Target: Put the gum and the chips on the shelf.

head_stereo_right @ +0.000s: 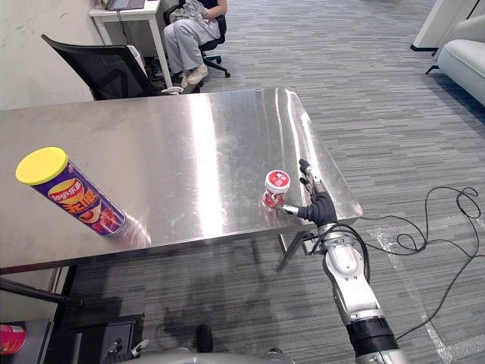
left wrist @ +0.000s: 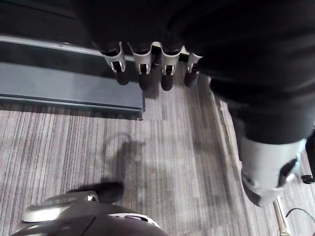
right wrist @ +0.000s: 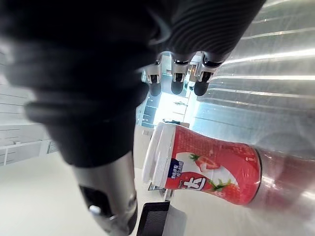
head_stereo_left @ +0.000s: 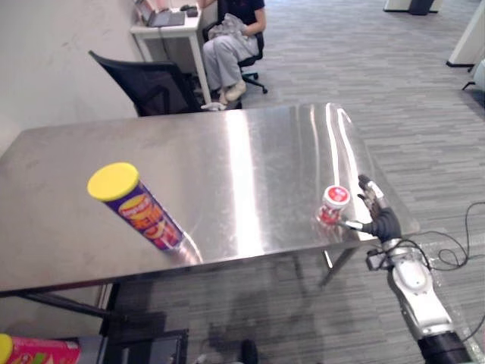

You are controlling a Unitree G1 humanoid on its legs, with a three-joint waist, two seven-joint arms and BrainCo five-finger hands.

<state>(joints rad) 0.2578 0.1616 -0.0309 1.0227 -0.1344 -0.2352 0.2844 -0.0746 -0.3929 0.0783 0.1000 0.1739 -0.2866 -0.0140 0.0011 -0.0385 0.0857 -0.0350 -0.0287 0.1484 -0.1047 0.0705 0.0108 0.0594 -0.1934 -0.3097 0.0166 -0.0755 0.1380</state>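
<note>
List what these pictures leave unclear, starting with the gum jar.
- Whether the right hand touches the gum jar: too small in the eye views, and the thumb covers the gap in the right wrist view.
- Pink-and-yellow item, left eye view: cut off by the bottom corner.
- Seated person: cut off by the top edge.

The table [head_stereo_left: 250, 152] is seen to be brushed metal, smooth and glossy, with light mirrored in streaks. The chips can [head_stereo_left: 148, 216] is wrapped in shiny print and capped in yellow plastic. The gum jar [right wrist: 211, 169] is sleeved in glossy film and closed with white plastic. The floor [head_stereo_left: 394, 76] is covered in matt, ribbed carpet.
</note>
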